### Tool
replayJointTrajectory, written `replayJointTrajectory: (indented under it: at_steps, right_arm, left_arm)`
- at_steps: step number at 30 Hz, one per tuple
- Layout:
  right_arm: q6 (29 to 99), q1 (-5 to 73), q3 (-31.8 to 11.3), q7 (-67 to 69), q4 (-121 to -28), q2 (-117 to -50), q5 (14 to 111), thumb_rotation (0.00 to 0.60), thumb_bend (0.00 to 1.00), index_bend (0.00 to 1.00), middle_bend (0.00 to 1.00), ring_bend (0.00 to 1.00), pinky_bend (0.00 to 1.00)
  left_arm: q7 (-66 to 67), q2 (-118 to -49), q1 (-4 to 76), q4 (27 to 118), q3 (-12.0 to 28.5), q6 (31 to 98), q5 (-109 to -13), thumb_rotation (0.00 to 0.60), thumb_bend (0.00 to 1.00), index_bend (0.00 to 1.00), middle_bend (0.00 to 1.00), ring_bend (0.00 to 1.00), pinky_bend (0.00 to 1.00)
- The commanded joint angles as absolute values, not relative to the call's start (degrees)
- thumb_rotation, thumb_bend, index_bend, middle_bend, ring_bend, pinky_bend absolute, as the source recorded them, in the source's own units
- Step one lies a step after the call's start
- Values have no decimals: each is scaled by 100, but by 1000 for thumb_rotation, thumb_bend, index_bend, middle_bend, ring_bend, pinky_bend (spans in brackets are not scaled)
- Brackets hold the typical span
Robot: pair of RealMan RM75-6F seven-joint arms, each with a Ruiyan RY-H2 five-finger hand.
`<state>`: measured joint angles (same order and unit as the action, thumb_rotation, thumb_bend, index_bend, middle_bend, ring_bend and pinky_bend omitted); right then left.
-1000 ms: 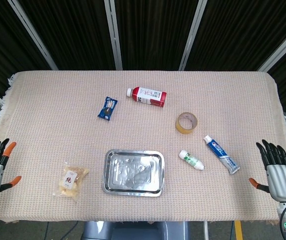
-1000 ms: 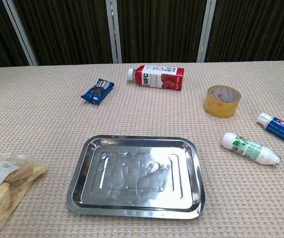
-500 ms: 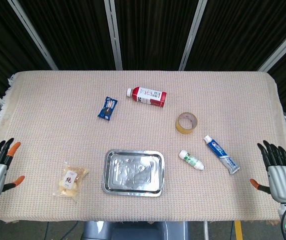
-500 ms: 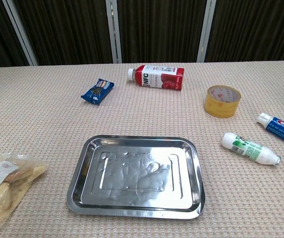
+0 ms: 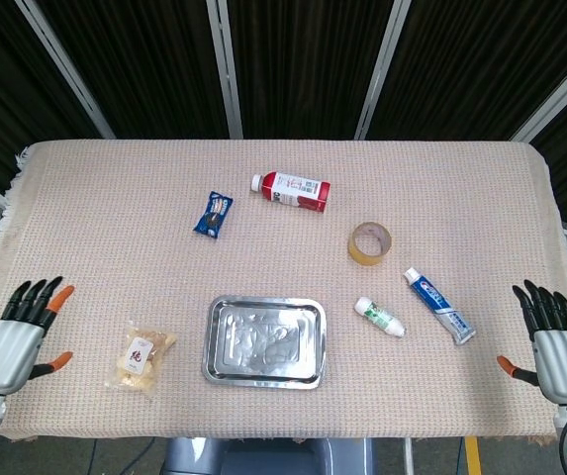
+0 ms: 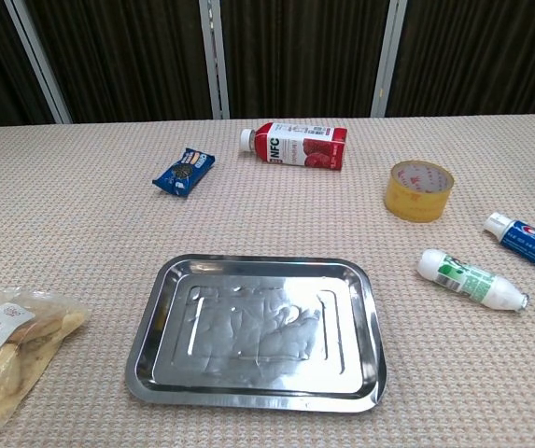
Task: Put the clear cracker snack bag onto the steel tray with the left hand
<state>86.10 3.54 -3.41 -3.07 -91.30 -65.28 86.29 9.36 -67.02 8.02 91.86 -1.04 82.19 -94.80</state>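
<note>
The clear cracker snack bag (image 5: 142, 357) (image 6: 6, 353) lies flat on the cloth, left of the steel tray (image 5: 264, 340) (image 6: 258, 333), which holds nothing. My left hand (image 5: 21, 332) hovers over the table's left edge, a hand's width left of the bag, with its fingers spread and nothing in it. At the right edge my right hand (image 5: 555, 339) is open too, far from the tray. Neither hand shows in the chest view.
A blue snack packet (image 5: 213, 214), a red juice bottle (image 5: 292, 191) on its side and a tape roll (image 5: 370, 243) lie beyond the tray. A small white tube (image 5: 379, 317) and a toothpaste tube (image 5: 439, 305) lie to its right.
My left hand has moved right, inward over the cloth toward the cracker bag. The right hand has stayed almost still. Nothing on the table has moved.
</note>
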Motion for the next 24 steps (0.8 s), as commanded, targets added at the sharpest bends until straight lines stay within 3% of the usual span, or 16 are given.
replayJointTrajectory:
  at_steps: [1,8,18,24]
  right_arm:
    - [8624,344,-343,-307,-9135,-6525,8625,600,0,0,0,0,0]
    - [8644,331,-331,-309,-9139,-6530,8655,600,0,0,0,0,0]
    - [8625,321,-328,-280,-9131,-6532,8639,600,0,0,0,0,0]
    - [8546,342,-307,-325,-9146,-6538,8628,600,0,0,0,0,0]
  left_arm:
    - [948,-6680,1011,9337,-257,7822,-9560,587,73,90,0,0,0]
    - [1026,-6747,1315,9509,-469,7133,-9658,585,19,67,0,0,0]
    - [1064,-7234,1628,9374,-560,6178,-9160,588,18,52,0,0,0]
    - [1173,-7599,1750,9174,-554,5824,-8889,586,43,92,0,0,4]
